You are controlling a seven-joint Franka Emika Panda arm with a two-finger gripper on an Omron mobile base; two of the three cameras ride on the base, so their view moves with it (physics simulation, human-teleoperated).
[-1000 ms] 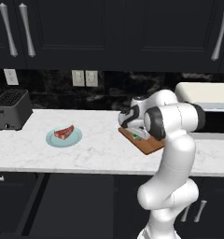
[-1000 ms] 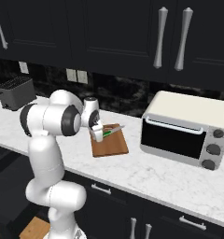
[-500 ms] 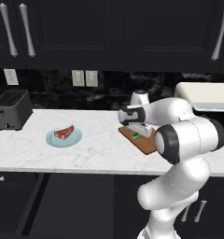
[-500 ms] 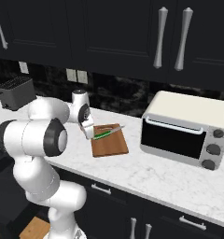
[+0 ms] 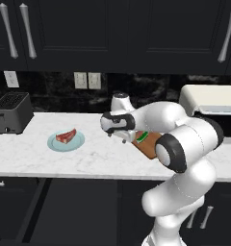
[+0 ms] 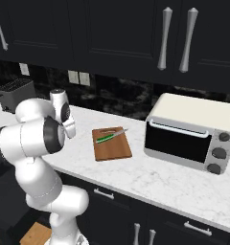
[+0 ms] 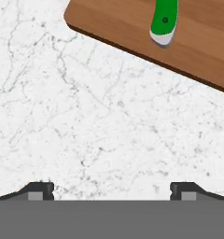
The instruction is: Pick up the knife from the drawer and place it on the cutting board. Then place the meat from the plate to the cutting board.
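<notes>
My gripper [image 7: 112,189] has swung left off the cutting board [image 6: 111,143], jaws wide and empty. The knife [image 6: 110,137] lies on the board, centre frame; the meat [image 5: 65,136] waits on the plate [image 5: 78,143], left of centre, probably my next target.

The gripper [image 7: 112,189] has moved off the cutting board [image 6: 111,144], left toward the plate [image 5: 65,141].
</notes>
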